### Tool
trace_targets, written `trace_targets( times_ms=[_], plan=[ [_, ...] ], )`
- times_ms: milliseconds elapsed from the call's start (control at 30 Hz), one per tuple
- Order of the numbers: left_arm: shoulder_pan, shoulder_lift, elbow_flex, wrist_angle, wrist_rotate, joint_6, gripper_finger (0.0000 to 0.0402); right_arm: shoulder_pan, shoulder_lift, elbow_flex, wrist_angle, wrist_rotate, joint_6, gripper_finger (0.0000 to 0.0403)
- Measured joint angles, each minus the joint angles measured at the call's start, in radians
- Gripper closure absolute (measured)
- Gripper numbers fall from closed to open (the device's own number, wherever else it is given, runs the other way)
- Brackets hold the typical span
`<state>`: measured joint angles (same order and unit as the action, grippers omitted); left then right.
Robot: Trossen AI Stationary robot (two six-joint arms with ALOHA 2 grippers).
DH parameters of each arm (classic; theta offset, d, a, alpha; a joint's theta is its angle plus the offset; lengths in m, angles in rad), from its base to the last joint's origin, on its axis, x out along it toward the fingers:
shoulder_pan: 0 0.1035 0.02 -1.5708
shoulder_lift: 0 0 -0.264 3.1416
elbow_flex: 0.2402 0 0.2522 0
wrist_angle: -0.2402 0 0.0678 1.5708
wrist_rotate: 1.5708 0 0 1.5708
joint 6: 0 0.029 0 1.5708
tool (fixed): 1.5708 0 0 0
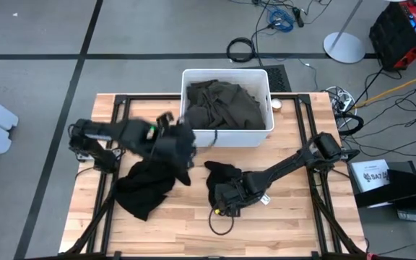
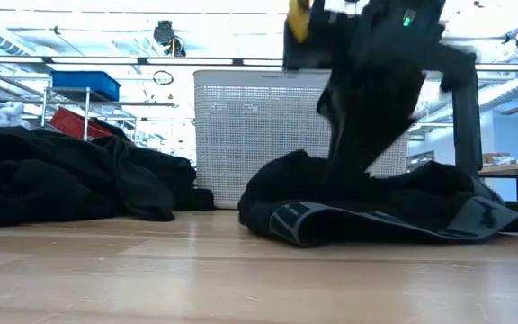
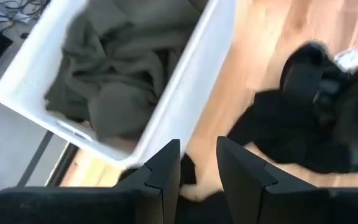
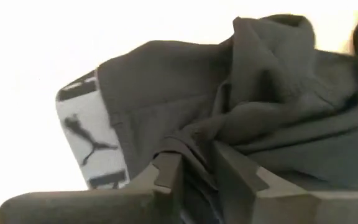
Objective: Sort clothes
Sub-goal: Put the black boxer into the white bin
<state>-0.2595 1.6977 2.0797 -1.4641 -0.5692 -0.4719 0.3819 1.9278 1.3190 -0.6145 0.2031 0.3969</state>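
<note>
On the table — left gripper (image 1: 170, 141) holds nothing | right gripper (image 1: 226, 198) — grip unclear.

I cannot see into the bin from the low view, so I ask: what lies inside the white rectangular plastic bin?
Observer: A dark olive-green fabric garment fills the white rectangular plastic bin.
Operator: Which gripper is at the small black garment with the grey band?
Observer: The right gripper, mid-table.
Operator: And the left gripper?
Observer: The left gripper holds nothing; a large black fabric garment lies beside the bin's corner on that gripper's side.
</note>
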Motion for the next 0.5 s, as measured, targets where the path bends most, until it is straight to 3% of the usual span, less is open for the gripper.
trace_targets(
  times_ms=[100,233,367,500],
  plan=[
    [-0.090,-0.059,-0.170,0.068,-0.055,-0.095,0.0288,0.004,-0.050,0.000,0.028,-0.026,-0.028,0.0311],
    [-0.182,-0.163,-0.449,0.321,-0.047,-0.170,0.0288,0.003,-0.110,0.000,0.084,-0.023,-0.061,0.0280],
    [-0.250,-0.229,-0.701,0.721,0.126,-0.137,0.0288,0.007,-0.156,0.000,0.107,-0.025,-0.070,0.0244],
    [-0.300,-0.226,-0.863,1.067,0.293,-0.046,0.0288,0.007,-0.190,0.002,0.101,-0.029,-0.046,0.0209]
  ],
)
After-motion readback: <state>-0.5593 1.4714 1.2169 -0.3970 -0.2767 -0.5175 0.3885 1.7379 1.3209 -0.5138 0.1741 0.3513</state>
